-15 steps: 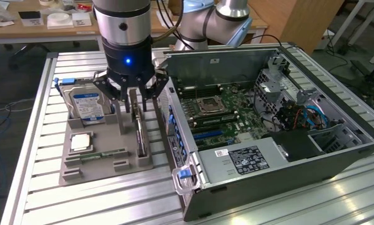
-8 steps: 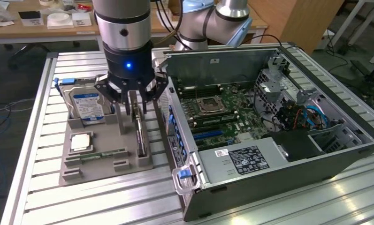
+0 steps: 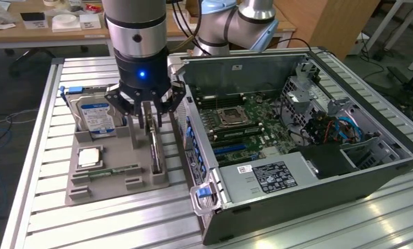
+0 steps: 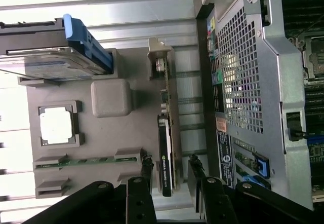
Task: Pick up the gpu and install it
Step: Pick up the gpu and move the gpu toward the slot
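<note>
Closest to the wrist camera, saw the gripper (image 4: pixel 170 164) with its two black fingers (image 4: pixel 147 169) spread apart, clasping nothing. Found the gpu (image 4: pixel 167 133) running between those fingers, with a gap showing on each side. Noted the card standing on its long edge in a slot of the grey tray (image 4: pixel 136 133). Traced its long axis parallel to the rear panel of the computer case (image 4: pixel 243 82) just beside it. Saw its silvery bracket end pointing away from the fingers, toward the tray's end where the hard drive (image 4: pixel 45 62) stood.

Turned to the exterior view and placed the gripper (image 3: pixel 153 120) upper left of centre, hanging directly over the gpu (image 3: pixel 155 153). Saw the card's length run from mid-frame down toward the lower edge. Noted the tray (image 3: pixel 82 193) on the slatted table (image 3: pixel 123 223), with the hard drive (image 3: pixel 96 116) upright at the exterior view's left of the gripper. Spotted the processor chip (image 3: pixel 90 155) and memory stick (image 3: pixel 116 170) lower in the tray. Saw the opened case (image 3: pixel 317 176) filling the exterior view's right.
</note>
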`<state>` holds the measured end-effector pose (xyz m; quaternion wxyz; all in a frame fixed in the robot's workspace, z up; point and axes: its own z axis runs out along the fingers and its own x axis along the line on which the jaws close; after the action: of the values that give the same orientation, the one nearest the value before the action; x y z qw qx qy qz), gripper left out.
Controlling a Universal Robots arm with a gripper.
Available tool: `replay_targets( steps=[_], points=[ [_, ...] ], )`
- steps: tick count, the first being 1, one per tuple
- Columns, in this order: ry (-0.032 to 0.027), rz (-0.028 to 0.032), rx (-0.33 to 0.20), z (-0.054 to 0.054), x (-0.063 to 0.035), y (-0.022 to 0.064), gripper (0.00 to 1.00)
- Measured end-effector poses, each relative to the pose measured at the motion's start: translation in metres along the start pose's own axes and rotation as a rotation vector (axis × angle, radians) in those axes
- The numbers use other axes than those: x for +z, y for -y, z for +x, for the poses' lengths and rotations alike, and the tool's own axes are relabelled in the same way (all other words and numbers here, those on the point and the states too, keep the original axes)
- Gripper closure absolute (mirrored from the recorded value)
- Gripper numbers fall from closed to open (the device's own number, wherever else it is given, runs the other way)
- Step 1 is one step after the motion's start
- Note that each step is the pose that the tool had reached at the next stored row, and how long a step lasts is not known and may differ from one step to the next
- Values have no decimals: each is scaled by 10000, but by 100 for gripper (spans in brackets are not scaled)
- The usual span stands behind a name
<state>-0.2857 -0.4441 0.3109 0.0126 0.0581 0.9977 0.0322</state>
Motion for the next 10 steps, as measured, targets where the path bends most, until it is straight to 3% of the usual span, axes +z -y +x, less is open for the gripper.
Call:
replay_targets(
  steps=[10],
  points=[
    [-3, 2, 0, 3, 155, 10, 58]
  ],
)
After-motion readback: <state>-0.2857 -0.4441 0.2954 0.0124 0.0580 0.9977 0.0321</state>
